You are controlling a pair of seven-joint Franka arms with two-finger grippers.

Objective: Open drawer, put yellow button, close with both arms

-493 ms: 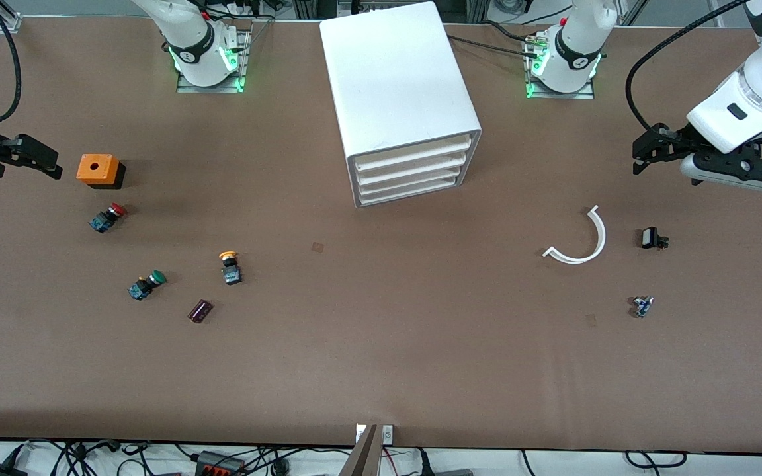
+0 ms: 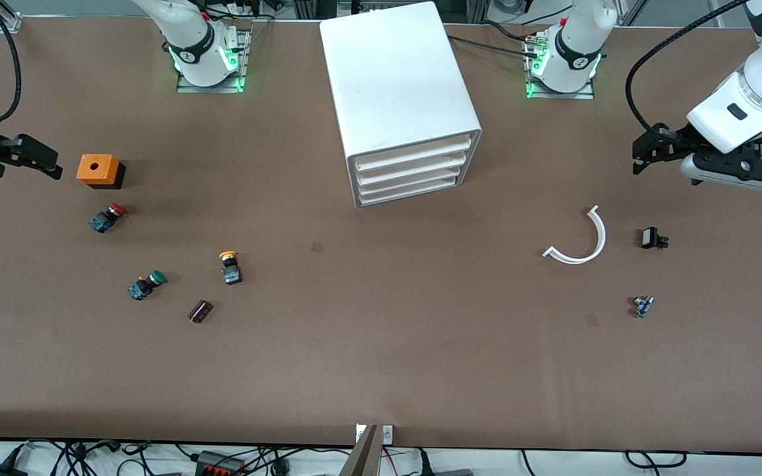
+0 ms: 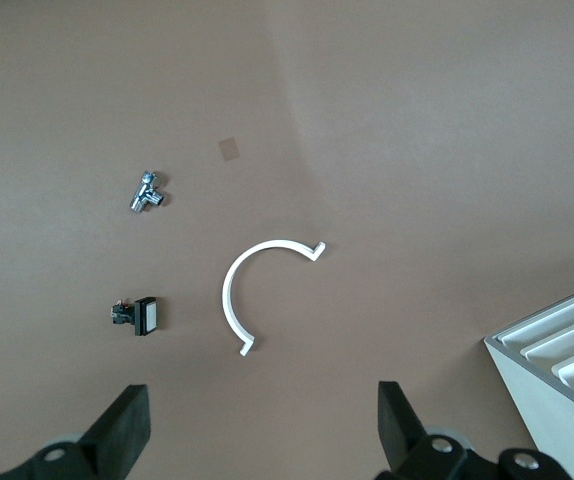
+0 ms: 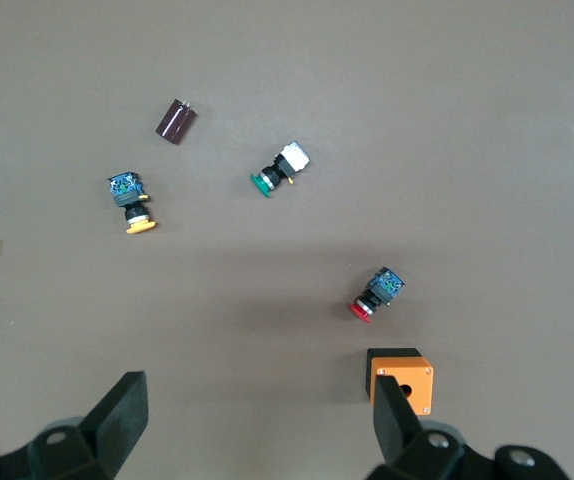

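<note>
In the front view, the white cabinet [image 2: 399,99] stood on the brown desk [image 2: 381,370] between the two arm bases, its top drawer [image 2: 413,152] shut flush like the three below it. The yellow button [image 2: 229,266] lay on the desk toward the right arm's end, nearer the camera than the cabinet, with a green-capped button [image 2: 147,284] and a dark cylinder [image 2: 200,311] near it and a red-capped button [image 2: 108,217] just beside an orange box [image 2: 98,170]. The right gripper [image 2: 27,157] hung over the desk's edge next to that box, fingers apart and empty. The left gripper [image 2: 649,151] hung over the left arm's end, fingers apart, above a white curved strip [image 2: 583,239], a small black part [image 2: 652,238] and a small metal fitting [image 2: 642,305].

In the left wrist view, the fingers [image 3: 122,425] stood wide apart over the curved strip, and a corner of the cabinet showed at the edge.

In the right wrist view, the fingers [image 4: 117,410] stood wide apart; the yellow button lay well clear of them, untouched.
</note>
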